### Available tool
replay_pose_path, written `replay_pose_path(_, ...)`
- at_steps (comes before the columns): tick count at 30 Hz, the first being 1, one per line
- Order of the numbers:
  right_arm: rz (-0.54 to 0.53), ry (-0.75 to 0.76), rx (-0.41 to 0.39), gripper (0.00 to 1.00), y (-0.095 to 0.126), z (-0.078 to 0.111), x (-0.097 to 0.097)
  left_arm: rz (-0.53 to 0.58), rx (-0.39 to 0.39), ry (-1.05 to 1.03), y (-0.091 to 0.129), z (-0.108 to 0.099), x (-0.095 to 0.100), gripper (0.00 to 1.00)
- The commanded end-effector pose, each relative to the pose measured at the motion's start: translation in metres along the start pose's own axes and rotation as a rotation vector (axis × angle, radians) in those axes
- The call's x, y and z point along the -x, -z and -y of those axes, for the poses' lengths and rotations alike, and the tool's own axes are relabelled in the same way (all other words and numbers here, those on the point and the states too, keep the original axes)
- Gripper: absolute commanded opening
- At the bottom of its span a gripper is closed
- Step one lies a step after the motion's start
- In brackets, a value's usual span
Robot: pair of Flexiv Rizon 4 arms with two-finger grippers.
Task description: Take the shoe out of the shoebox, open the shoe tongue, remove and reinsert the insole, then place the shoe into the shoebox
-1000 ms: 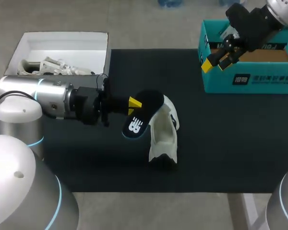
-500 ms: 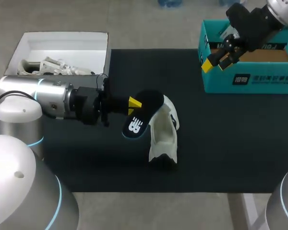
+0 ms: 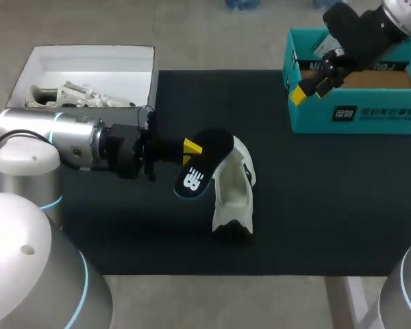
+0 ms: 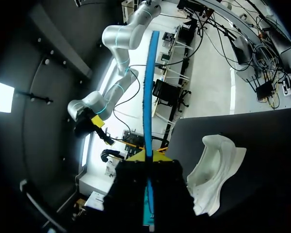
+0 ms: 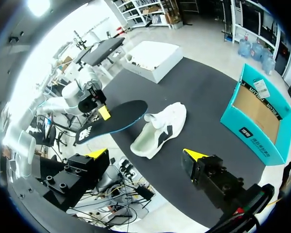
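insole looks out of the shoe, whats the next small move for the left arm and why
Probably swing the insole over the white shoe's opening and tip it in. The left pincer is shut on the insole beside the shoe, so reinserting seems next; the right pincer is open, away by the teal shoebox.

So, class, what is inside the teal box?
The teal box shows a white slip on its inner wall; the shoe lies outside. In the head view the right arm hides part.
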State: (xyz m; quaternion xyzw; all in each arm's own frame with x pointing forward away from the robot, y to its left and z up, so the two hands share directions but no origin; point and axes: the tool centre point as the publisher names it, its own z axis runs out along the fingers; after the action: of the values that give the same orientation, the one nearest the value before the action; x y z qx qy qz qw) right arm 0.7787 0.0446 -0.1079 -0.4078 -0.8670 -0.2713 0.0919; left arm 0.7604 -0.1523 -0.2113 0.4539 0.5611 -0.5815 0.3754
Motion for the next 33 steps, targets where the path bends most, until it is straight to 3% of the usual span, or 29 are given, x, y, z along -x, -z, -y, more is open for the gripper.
replay_pose_path(1,-0.01,0.005,0.025,1.0,0.014,0.027,0.004,0.001,0.003,-0.001,-0.001,0.001,-0.001,0.0)
replay_pose_path(6,-0.025,0.016,0.018,1.0,0.021,0.038,0.007,0.001,0.003,-0.001,-0.001,0.001,-0.001,0.0)
replay_pose_path(17,-0.032,0.012,-0.005,1.0,0.023,0.039,0.008,0.001,0.003,-0.001,-0.001,0.001,-0.001,0.0)
replay_pose_path(24,-0.032,0.012,-0.005,1.0,0.023,0.039,0.008,-0.153,0.031,0.109,0.004,0.022,-0.028,0.0)
replay_pose_path(33,-0.032,0.012,-0.005,1.0,0.023,0.039,0.008,-0.217,-0.048,0.233,-0.013,0.031,-0.054,0.0)
